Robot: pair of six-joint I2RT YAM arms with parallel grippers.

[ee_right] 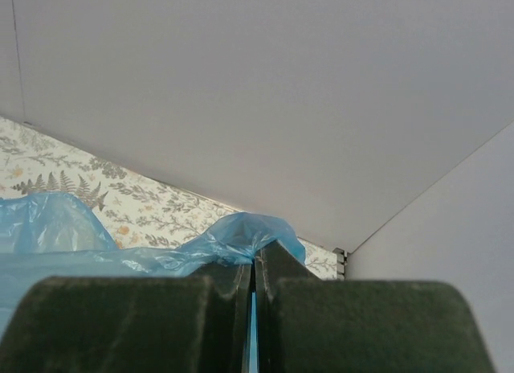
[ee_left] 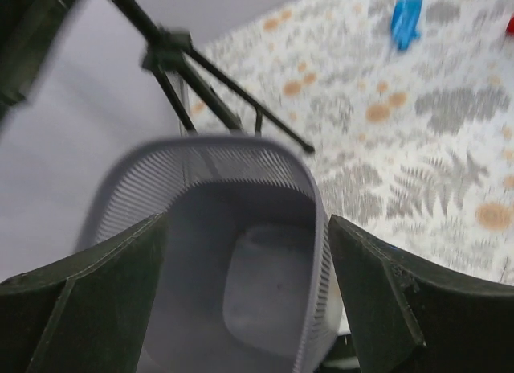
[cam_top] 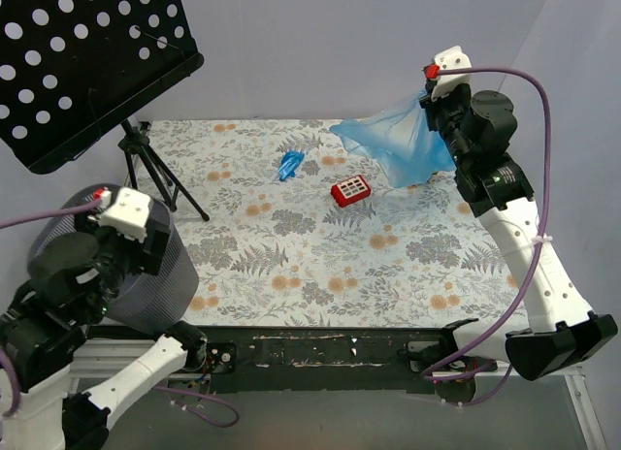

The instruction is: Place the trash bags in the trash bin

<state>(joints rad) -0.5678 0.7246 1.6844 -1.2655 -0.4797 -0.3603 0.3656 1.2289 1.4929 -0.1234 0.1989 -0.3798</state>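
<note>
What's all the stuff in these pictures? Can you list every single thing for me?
trash bag: one, bright blue, hanging in the air at the far right, pinched by the right fingers
trash bin: one, dark grey mesh, near left of the table, under the left fingers
small crumpled thing: one, blue, lying on the table, far middle; too small to tell what it is
toy block: one, red, on the table just right of the crumpled thing
music stand: one, black with holes, on a tripod, far left
table: one, leafy grey and orange cover
left fingers: two, dark, open, over the bin's mouth
right fingers: two, dark, shut on the trash bag
</note>
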